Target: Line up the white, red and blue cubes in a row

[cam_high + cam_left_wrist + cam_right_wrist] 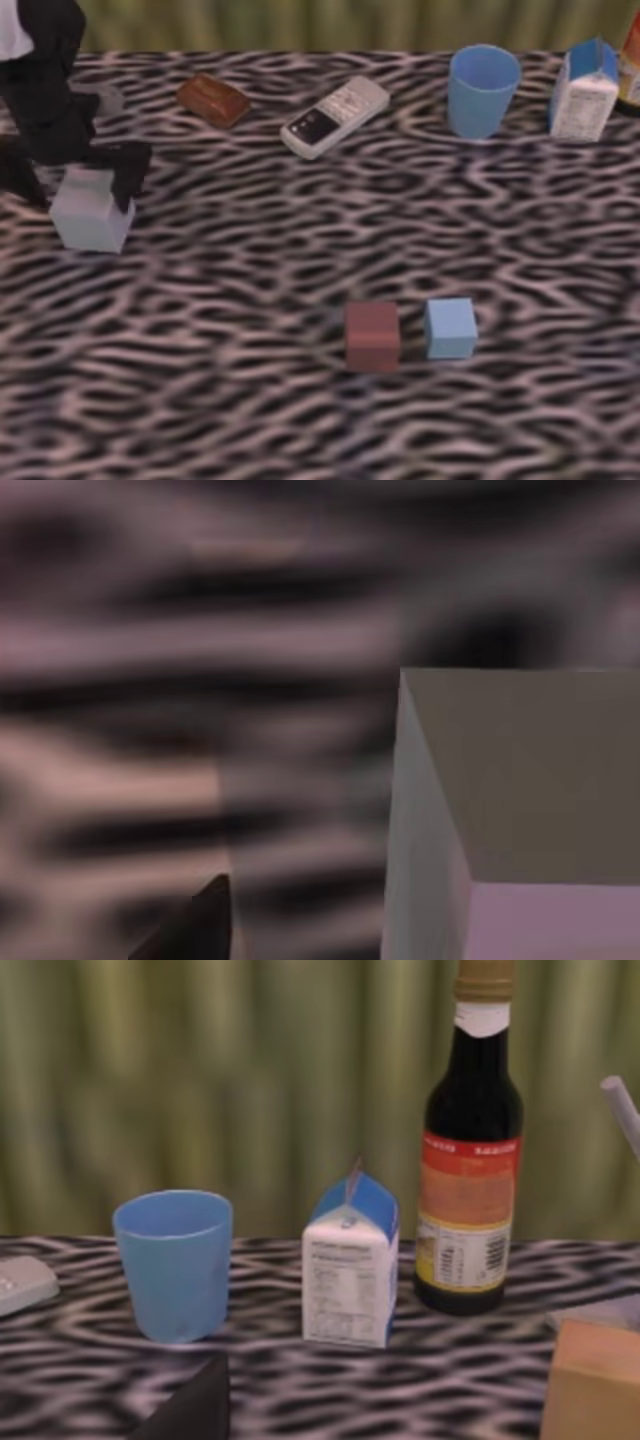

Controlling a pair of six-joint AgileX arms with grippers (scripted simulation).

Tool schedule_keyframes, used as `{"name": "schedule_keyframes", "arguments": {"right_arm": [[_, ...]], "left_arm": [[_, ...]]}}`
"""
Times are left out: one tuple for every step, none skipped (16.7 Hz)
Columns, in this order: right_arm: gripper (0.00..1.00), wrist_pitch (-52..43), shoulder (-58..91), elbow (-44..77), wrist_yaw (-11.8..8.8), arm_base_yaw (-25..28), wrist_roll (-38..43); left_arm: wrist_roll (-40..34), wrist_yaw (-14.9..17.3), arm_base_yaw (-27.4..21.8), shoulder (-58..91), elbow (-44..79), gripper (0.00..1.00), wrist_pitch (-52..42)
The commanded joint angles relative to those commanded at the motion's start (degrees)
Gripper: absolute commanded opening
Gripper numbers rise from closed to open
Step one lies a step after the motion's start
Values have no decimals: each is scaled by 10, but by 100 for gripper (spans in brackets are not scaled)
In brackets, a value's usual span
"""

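Observation:
The white cube sits on the zebra-patterned table at the far left. My left gripper hangs open over it, one dark finger on each side of the cube's far part. In the left wrist view the white cube fills the lower right of the frame close up, with a gap between it and the one fingertip that shows. The red cube and blue cube stand side by side near the front middle, a small gap between them. My right arm is out of the top view; one fingertip shows, holding nothing.
Along the back edge lie a brown bar, a white remote, a light blue cup, a blue-and-white carton and a dark sauce bottle. A tan box stands close to the right wrist camera.

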Motion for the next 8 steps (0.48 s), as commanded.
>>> {"name": "schedule_keyframes", "arguments": {"right_arm": [[100,0,0,0,0,0,0],[100,0,0,0,0,0,0],[100,0,0,0,0,0,0],[100,0,0,0,0,0,0],[100,0,0,0,0,0,0],[100,0,0,0,0,0,0],[100,0,0,0,0,0,0],[100,0,0,0,0,0,0]], "left_arm": [[0,0,0,7,-15,100,22],[0,0,0,12,-27,100,37],[0,0,0,16,-35,100,47],[0,0,0,18,-38,100,50],[0,0,0,18,-38,100,50],[0,0,0,18,-38,100,50],[0,0,0,18,-38,100,50],[0,0,0,18,-38,92,50]]}}
